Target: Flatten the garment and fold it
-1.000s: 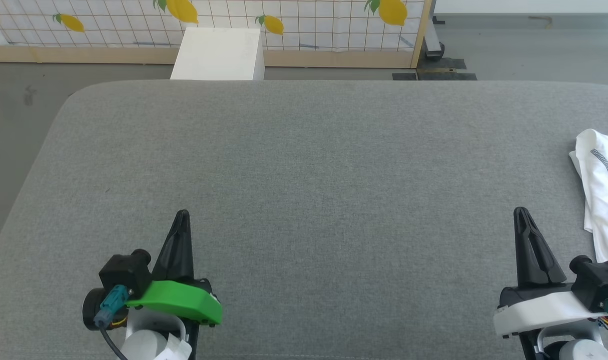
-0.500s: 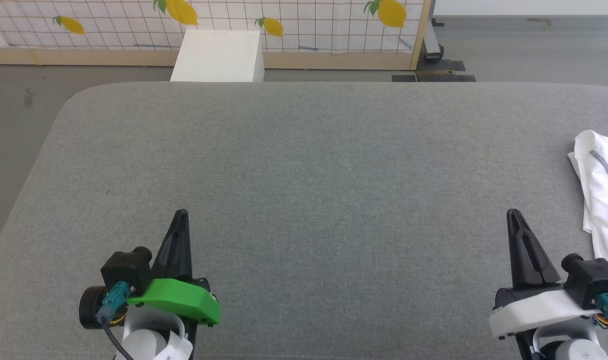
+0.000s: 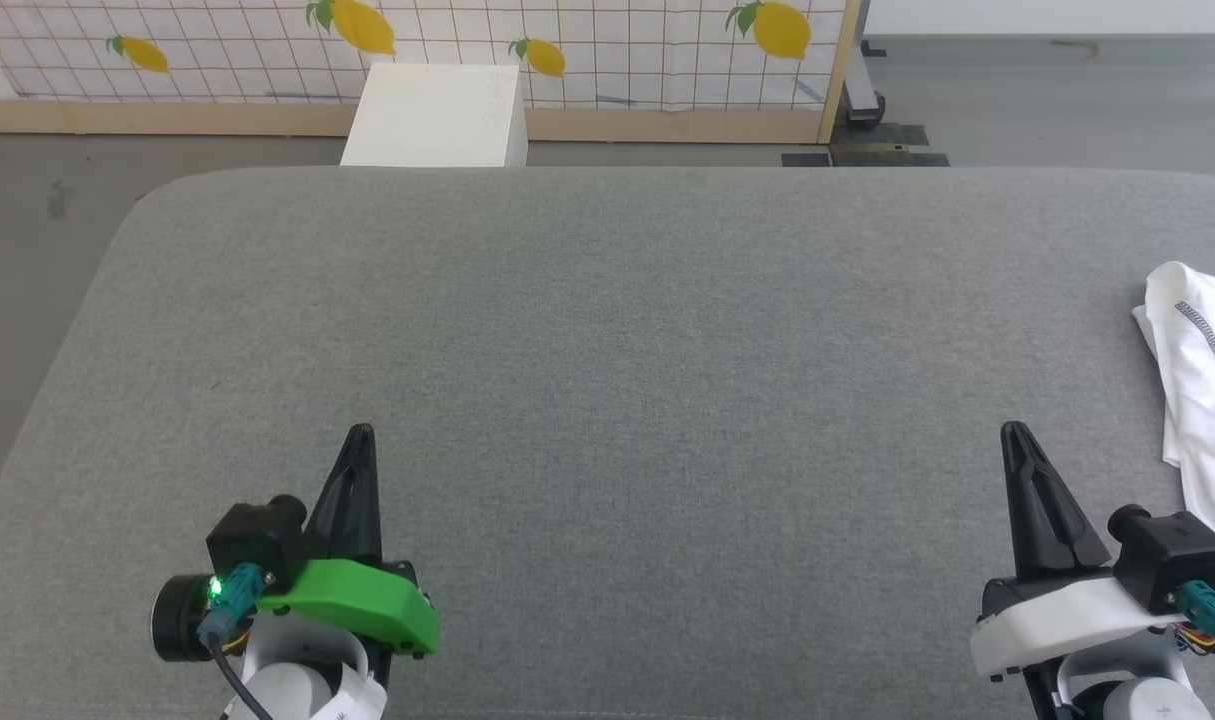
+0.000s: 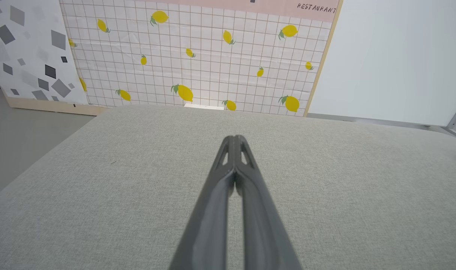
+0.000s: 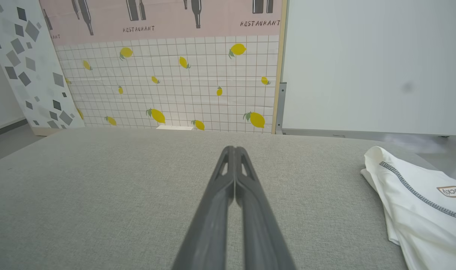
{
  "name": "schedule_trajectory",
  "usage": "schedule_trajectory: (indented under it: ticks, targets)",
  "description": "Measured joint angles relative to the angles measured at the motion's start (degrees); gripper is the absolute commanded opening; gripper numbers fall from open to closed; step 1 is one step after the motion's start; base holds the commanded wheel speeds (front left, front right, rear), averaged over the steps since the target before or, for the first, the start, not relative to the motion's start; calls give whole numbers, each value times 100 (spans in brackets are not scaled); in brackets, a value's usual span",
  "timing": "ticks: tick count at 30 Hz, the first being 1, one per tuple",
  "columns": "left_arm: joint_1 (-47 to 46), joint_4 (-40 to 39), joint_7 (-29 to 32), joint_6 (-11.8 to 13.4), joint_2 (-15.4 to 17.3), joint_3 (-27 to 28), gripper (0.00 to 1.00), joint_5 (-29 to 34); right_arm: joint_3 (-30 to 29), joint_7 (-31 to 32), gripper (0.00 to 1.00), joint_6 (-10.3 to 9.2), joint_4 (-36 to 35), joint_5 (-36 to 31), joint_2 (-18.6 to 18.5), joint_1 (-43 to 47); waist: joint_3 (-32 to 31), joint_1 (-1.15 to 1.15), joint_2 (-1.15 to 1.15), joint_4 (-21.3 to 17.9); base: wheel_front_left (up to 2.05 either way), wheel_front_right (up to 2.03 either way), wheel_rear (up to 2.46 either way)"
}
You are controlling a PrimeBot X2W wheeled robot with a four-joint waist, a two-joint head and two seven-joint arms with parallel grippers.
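Observation:
The garment, white with a line of dark zigzag stitching, lies bunched at the right edge of the grey cushioned surface; the picture's edge cuts it off. In the right wrist view the garment shows a small brown label. My right gripper is shut and empty, a little to the left of the garment and apart from it. At the lower left my left gripper is shut and empty, far from the garment. Both point away from me, seen shut in the wrist views too.
A rigid white box stands on the floor beyond the surface's far edge. Behind it runs a lemon-patterned tiled panel with a wooden frame. Grey floor lies to the left of the surface.
The head view has shifted slightly. My right gripper has drifted a little left and down in the picture; the left one has barely moved. The garment lies as before.

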Motion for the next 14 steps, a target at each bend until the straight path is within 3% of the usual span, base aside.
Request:
schedule_trajectory:
  ticks: [14]
  targets:
    - [54,-93,159,41,0,37,0,147,59,176,0,0,-18,-62,1,-1,-24,0,0,-6,0,0,0]
